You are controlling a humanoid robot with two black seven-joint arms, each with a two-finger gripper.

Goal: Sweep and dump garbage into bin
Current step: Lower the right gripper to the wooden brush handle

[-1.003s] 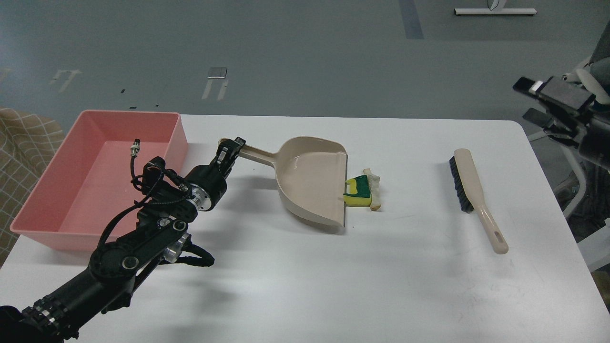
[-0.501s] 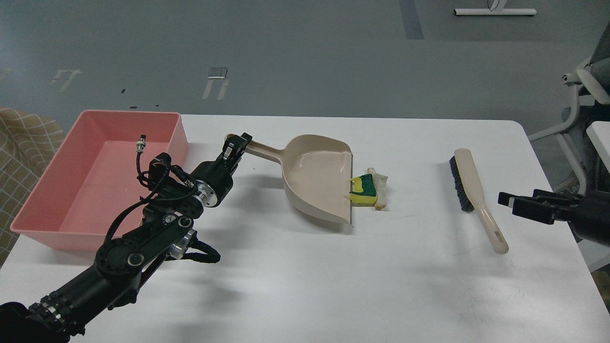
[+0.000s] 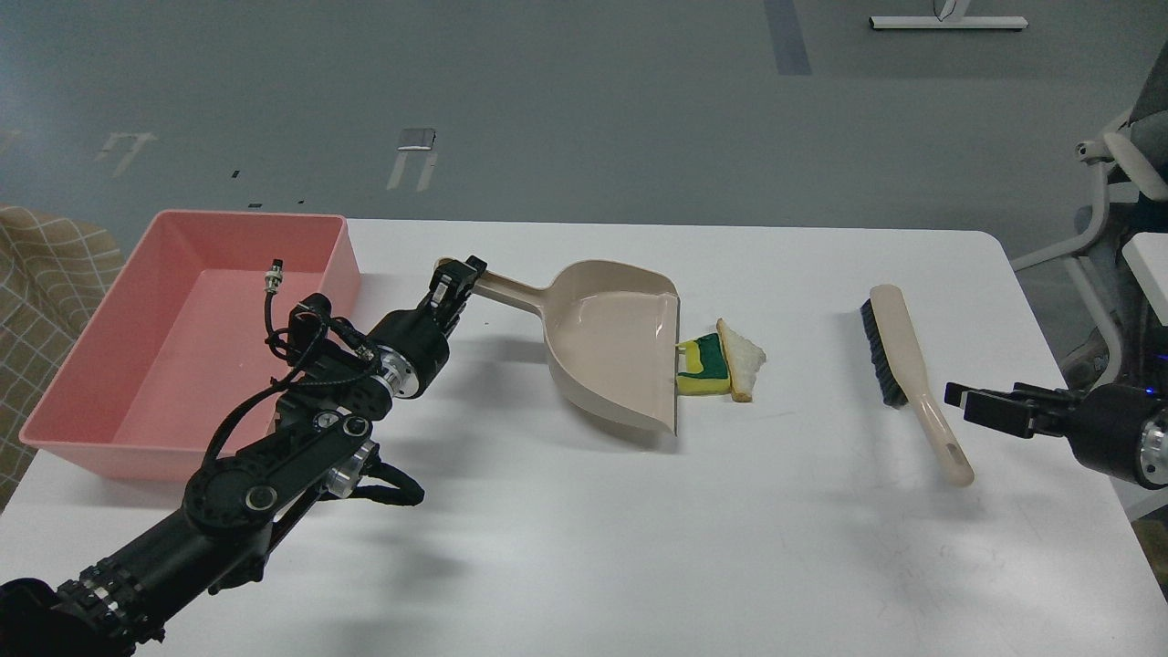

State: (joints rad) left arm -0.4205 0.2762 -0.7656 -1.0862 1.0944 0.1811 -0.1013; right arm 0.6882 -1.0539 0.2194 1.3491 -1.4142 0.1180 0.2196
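My left gripper (image 3: 453, 279) is shut on the handle of the beige dustpan (image 3: 618, 339), whose open lip faces right on the white table (image 3: 584, 547). The yellow sponge piece with a green layer (image 3: 703, 367) lies right at the lip. The triangular white bread slice (image 3: 744, 360) touches its right side. The pink bin (image 3: 182, 338) stands at the table's left end, empty. A beige brush with dark bristles (image 3: 903, 365) lies to the right. My right gripper (image 3: 960, 404) is open, just right of the brush handle.
A beige checked cloth (image 3: 46, 274) shows beyond the table's left edge. A white chair (image 3: 1109, 210) stands off the right edge. The table's front edge is close to me.
The dustpan has slid a little to the right, pushing the sponge and bread rightward; the bread now lies flatter. My right arm has dropped from the upper right to beside the brush handle.
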